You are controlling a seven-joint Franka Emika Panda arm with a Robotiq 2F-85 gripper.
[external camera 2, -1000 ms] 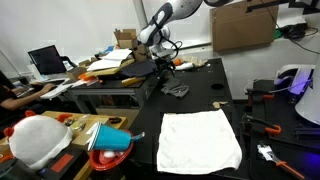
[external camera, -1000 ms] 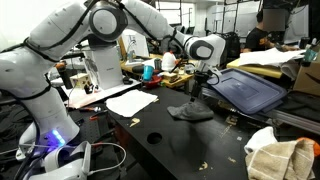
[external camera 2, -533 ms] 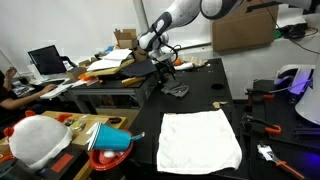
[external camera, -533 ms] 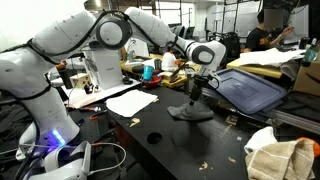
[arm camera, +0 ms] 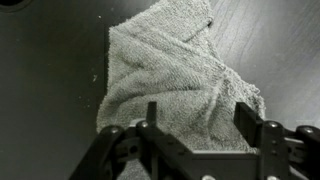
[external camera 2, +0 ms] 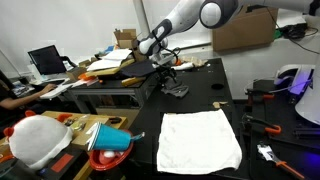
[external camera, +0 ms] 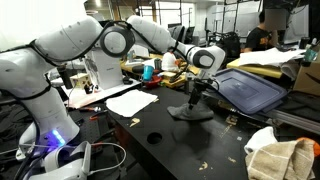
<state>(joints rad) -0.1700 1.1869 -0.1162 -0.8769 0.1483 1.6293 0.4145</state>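
Black table (arm camera: pixel 40 60) bears a towel (arm camera: pixel 180 80), textured only in wrist view.

Bare black tabletop (external camera: pixel 160 145) around the crumpled towel (external camera: pixel 190 113) (blue tray (external camera: pixel 248 92) close beside, white cloth (external camera 2: pixel 200 138) well apart)

Both exterior views: even, moderately bright indoor light from overhead, with soft, short shadows. The black table (external camera: pixel 160 150) carries a dull sheen but no hard glare. A blue glow shows at the robot's base (external camera: pixel 62 140). The white cloth (external camera 2: pixel 200 140) reads very bright, and detail in its folds is nearly lost. Resolution is low and the background clutter is indistinct.

Wrist view: dim and almost colourless. The grey towel (arm camera: pixel 170 70) is sharp, its folds shaded. The gripper (arm camera: pixel 197 118) at the bottom edge is dark and slightly out of focus.
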